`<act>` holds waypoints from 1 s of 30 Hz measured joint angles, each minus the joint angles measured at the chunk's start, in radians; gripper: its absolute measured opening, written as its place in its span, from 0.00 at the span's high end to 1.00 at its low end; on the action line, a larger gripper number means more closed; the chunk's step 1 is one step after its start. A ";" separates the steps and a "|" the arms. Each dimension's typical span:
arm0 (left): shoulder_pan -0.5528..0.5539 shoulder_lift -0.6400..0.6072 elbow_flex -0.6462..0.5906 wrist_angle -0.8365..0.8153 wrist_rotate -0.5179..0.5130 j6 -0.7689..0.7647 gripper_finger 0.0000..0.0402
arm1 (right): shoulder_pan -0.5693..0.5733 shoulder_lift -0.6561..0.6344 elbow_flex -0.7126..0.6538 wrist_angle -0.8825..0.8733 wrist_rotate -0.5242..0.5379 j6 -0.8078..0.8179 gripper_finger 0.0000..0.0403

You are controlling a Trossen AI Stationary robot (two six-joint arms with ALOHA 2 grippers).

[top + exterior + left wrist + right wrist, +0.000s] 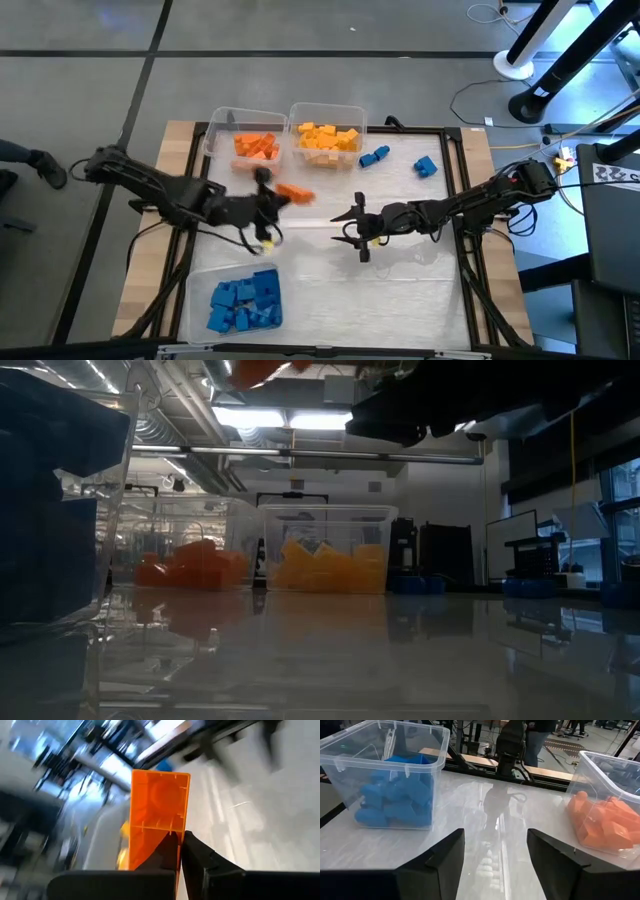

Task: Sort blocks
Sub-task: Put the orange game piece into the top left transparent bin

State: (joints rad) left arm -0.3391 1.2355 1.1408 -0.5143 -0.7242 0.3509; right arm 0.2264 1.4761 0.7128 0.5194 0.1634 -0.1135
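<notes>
A: So where is the orange brick (pixel 159 815) now?

B: Pinched in the left claw (pixel 262 203), lifted just short of the orange bin (pixel 222 122). The claw is shut tight on the brick's lower edge.

A: How should it handle?

B: Probably light, stiff, smooth plastic, so squeeze the flat sides. The right claw (pixel 495 851) stands open and empty, farther from that bin.

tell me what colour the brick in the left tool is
Orange: a small rectangular plastic brick pinched in the left tool, clearest in the left wrist view.
</notes>
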 joint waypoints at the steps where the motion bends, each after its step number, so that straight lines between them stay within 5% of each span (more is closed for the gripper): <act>1: 0.014 -0.029 0.000 -0.044 -0.022 -0.037 1.00 | 0.000 0.000 0.000 -0.001 -0.002 0.000 0.46; 11: 0.266 -0.238 0.000 -0.396 -0.120 -0.286 0.98 | 0.000 0.000 0.000 -0.006 -0.006 0.000 0.46; 30: 0.691 -0.202 -0.077 -0.406 -0.117 -0.271 0.96 | 0.002 0.000 -0.002 -0.005 0.011 0.000 0.46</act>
State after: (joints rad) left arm 0.3523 1.0340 1.0634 -0.9199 -0.8407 0.0801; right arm 0.2287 1.4765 0.7113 0.5140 0.1742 -0.1139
